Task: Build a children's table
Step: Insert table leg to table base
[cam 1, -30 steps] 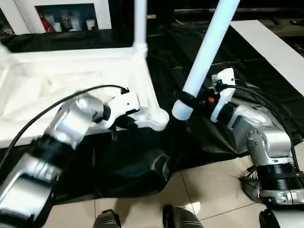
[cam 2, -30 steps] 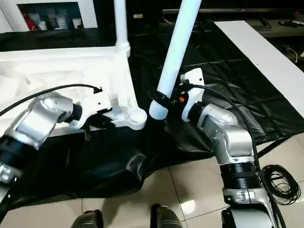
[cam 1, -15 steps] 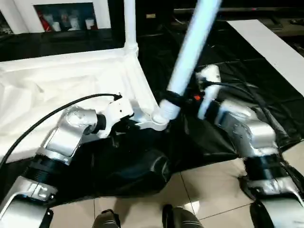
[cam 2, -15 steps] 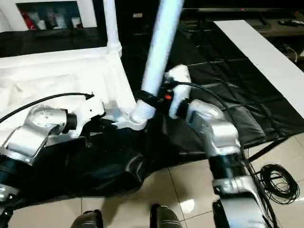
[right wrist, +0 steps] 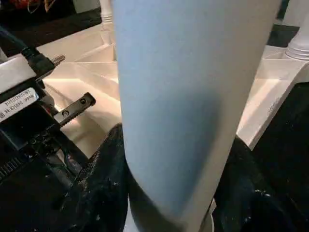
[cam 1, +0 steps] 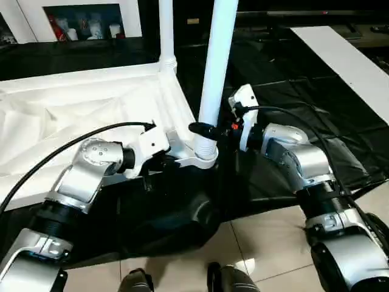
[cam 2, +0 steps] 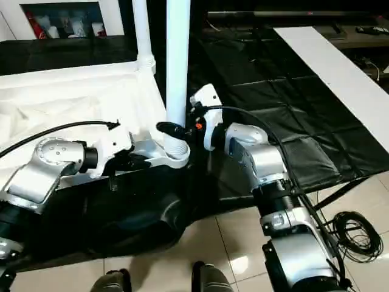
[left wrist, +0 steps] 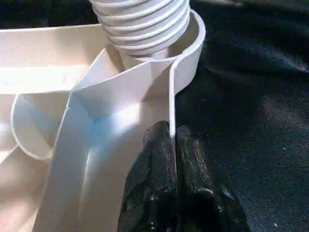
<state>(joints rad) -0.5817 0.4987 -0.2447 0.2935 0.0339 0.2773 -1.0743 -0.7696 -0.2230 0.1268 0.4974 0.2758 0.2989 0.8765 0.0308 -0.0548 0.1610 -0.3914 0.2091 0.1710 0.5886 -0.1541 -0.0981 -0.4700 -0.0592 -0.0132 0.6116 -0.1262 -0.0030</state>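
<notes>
Leg (cam 1: 216, 67) swung upright, threaded end now in tabletop (cam 1: 79, 115) corner socket (cam 1: 203, 155)

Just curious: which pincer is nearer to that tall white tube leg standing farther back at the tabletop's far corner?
Right. The right pincer is nearer that far leg; the left pincer sits lower, farther from it.

White ribbed tabletop (cam 1: 91, 103), underside up; one tapered leg (cam 1: 165, 30) upright in far corner, second leg (cam 1: 216, 67) standing in near corner socket (cam 1: 203, 155).

Smooth white plastic tabletop (cam 1: 91, 103), glossy floor tiles (cam 1: 273, 243), crinkled black sheet (cam 1: 292, 79)
</notes>
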